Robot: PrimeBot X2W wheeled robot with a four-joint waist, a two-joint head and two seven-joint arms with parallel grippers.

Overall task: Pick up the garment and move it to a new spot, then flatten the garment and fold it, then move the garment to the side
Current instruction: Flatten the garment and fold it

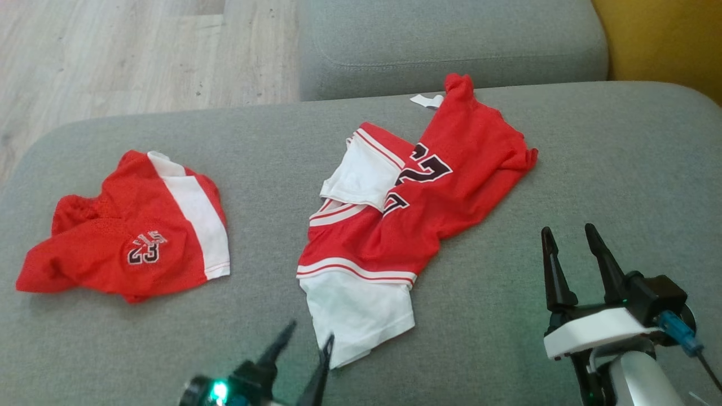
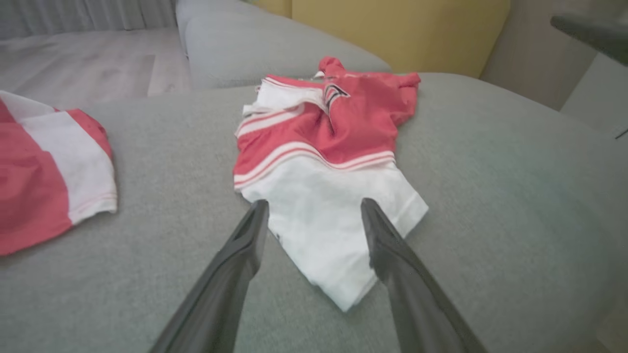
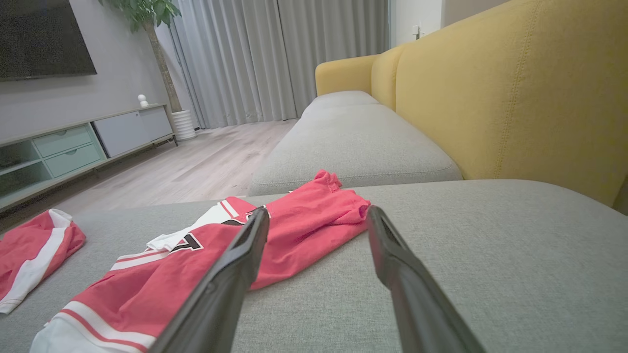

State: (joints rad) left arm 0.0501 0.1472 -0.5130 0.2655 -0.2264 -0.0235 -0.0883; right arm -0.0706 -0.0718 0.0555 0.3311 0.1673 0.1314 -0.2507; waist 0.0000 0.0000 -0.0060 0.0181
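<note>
As the left pincer [image 1: 309,332] gapes at the jersey hem [image 1: 361,316], cushion [image 1: 592,169] spreads rightward.

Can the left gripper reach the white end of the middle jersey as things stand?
Probably yes: the left gripper is open right at the white end of the jersey, nothing between them.

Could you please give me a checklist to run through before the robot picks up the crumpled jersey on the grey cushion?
1. Jaws of the left gripper open: ok.
2. Jaws of the right gripper open, holding nothing: ok.
3. White end of the jersey just ahead of the left gripper: ok.
4. The jersey flat: not ok, crumpled and doubled over itself.
5. Bare cushion for a new spot: ok, to the jersey's right.
6. The shorts marked 23 apart from the jersey: ok.
</note>
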